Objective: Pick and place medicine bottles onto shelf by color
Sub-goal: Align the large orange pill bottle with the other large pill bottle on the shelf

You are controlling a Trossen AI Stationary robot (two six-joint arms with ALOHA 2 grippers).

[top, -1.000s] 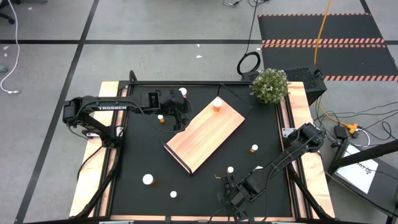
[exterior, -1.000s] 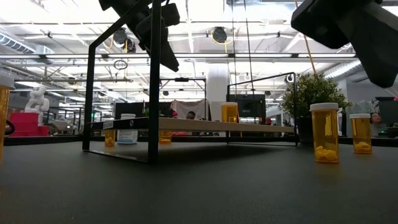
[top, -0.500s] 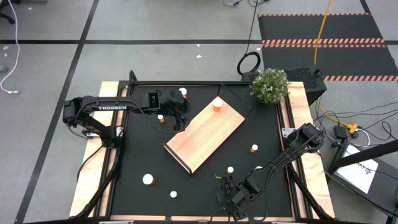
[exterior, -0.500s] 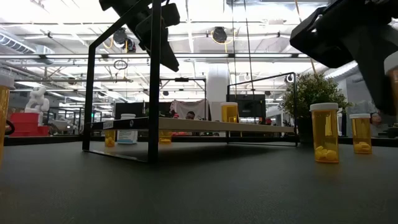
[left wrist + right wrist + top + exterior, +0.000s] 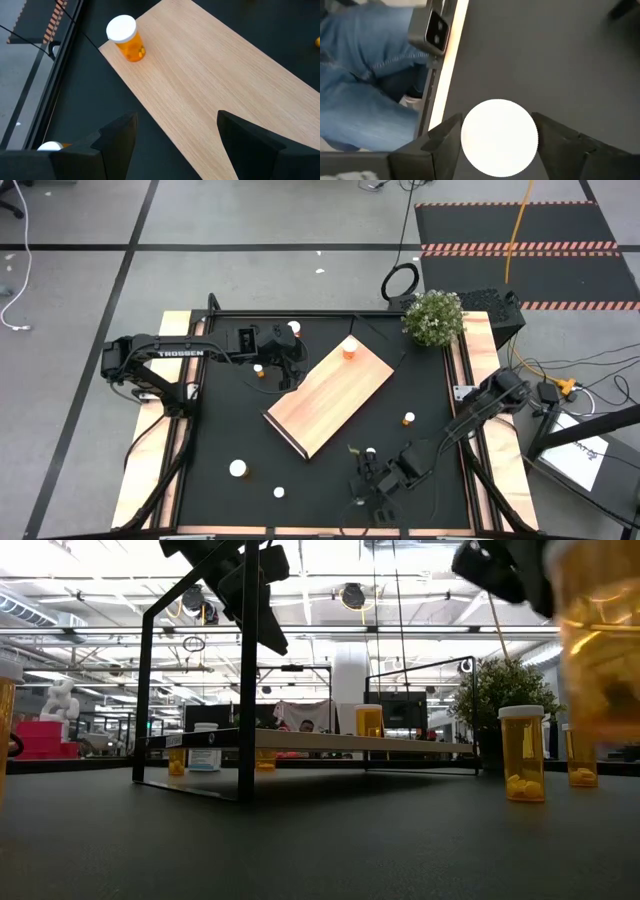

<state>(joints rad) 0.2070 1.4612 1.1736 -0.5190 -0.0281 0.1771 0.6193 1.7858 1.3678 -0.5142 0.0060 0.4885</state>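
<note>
The right hand (image 5: 497,145) has just lifted an amber bottle (image 5: 600,635) off the near bench, fingers clamped on it. Shelf (image 5: 330,398) next, probably. Left hand (image 5: 175,137) hangs wide open over the shelf's far-left edge.

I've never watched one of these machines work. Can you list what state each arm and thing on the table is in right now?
Right gripper: shut on an amber bottle, lifted off the mat.
Left gripper: open, empty, above the shelf's edge.
Shelf: raised on legs, one capped amber bottle on shelf upright.
Bottles on mat: upright, capped.
</note>
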